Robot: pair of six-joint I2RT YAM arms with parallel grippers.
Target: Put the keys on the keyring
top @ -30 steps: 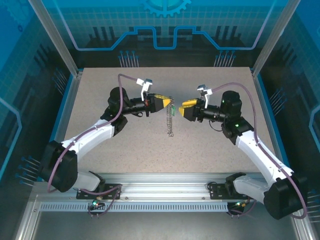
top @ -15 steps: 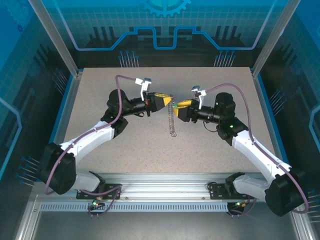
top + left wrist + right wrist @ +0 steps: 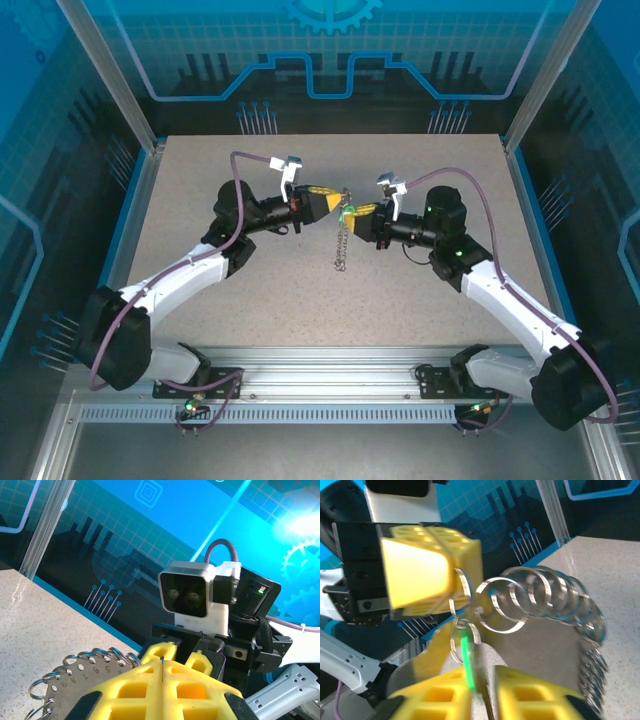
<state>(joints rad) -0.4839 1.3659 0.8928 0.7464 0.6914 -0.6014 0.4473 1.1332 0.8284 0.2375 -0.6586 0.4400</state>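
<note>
My left gripper [image 3: 336, 200] is shut on the top of the keyring [image 3: 342, 245], whose silvery links hang in the air above the table. In the left wrist view its yellow jaws [image 3: 162, 662] are pressed together on a thin dark edge, with the ring-fringed grey plate [image 3: 70, 677] to the left. My right gripper [image 3: 351, 212] faces it tip to tip. In the right wrist view the key [image 3: 481, 687] and its green tag [image 3: 465, 660] sit between the right gripper [image 3: 482, 682], whose jaws are closed in on them. A small ring [image 3: 462, 632] joins the key towards the keyring's loops [image 3: 530, 597].
The speckled table [image 3: 220, 320] lies open on all sides of the two arms. Blue patterned enclosure walls with metal posts [image 3: 135, 110] bound the left, right and back. A metal rail [image 3: 330, 385] runs along the near edge by the arm bases.
My right gripper has moved left up to the left gripper's tip and closed from half open onto the key. The left gripper has held its place, and the hanging links have swung slightly.
</note>
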